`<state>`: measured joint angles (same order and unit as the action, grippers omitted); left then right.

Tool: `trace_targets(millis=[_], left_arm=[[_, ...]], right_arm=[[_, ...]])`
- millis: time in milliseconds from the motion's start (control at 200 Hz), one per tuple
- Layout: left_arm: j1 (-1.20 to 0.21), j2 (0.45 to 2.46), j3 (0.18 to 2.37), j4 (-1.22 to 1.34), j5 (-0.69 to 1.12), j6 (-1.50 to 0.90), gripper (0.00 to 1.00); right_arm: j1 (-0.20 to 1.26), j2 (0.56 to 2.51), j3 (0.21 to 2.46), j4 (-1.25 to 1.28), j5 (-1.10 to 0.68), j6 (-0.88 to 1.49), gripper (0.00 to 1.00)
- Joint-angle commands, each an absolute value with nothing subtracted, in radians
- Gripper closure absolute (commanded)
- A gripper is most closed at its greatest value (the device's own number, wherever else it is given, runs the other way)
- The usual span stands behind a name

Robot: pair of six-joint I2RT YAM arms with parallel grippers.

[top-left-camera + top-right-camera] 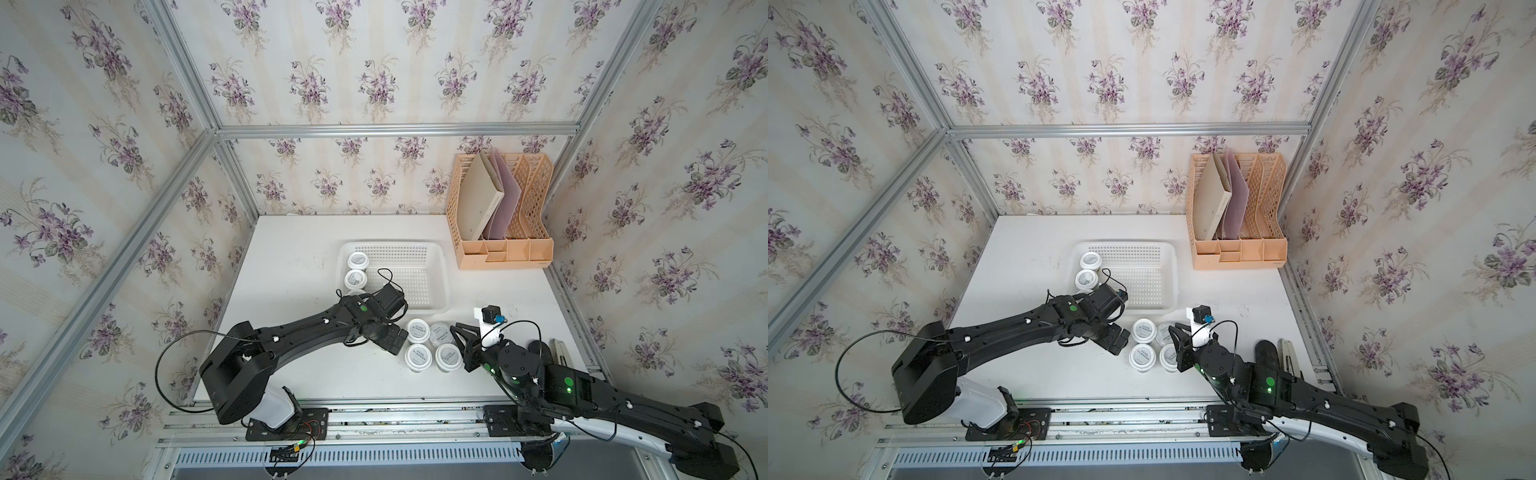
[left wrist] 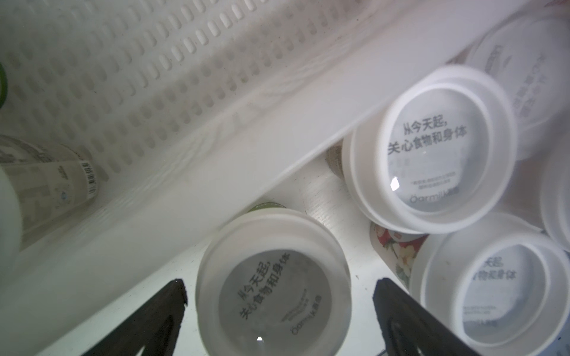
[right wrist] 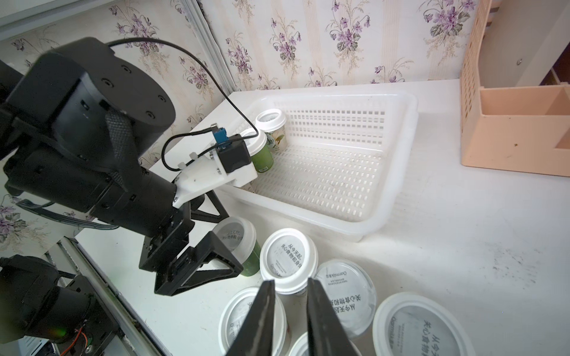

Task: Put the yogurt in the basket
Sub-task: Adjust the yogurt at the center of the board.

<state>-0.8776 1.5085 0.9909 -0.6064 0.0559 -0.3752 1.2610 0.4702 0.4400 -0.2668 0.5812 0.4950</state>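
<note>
Left gripper [image 2: 280, 283]: jaws stood spread wide, flanking but not touching one upright yogurt cup [image 2: 271, 308] on the table [image 1: 291, 353], just outside the basket [image 1: 411, 274] at its 6 o'clock; the spread was judged to clear the lid before closing. Stored cups [image 1: 358, 260]: at least two stood upright along the basket's 9 o'clock wall, probably to leave floor for the rest. Loose cups [image 1: 419, 356]: these clustered at the basket's 5 o'clock. Right gripper [image 3: 290, 282]: jaws were drawn close with a slim gap and nothing between; it hung over the cluster's 3 o'clock edge, seemingly clear of the left gripper. File rack [image 1: 505, 253]: this stood at the basket's 2 o'clock, uninvolved.
</note>
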Motion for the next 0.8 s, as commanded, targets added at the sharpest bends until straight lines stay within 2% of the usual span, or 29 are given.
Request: trace_targets(millis=[0, 90, 794], left_arm=[[-0.877, 1.511, 0.990, -0.602, 0.054, -0.384, 0.01], [-0.877, 1.513, 0.984, -0.600, 0.057, -0.384, 0.00], [-0.877, 1.537, 0.969, -0.577, 0.067, -0.381, 0.21]], right_arm=[[1.261, 0.469, 0.440, -0.281, 0.596, 0.498, 0.76], [1.262, 0.468, 0.440, -0.280, 0.597, 0.498, 0.76], [1.262, 0.479, 0.436, -0.277, 0.595, 0.501, 0.76]])
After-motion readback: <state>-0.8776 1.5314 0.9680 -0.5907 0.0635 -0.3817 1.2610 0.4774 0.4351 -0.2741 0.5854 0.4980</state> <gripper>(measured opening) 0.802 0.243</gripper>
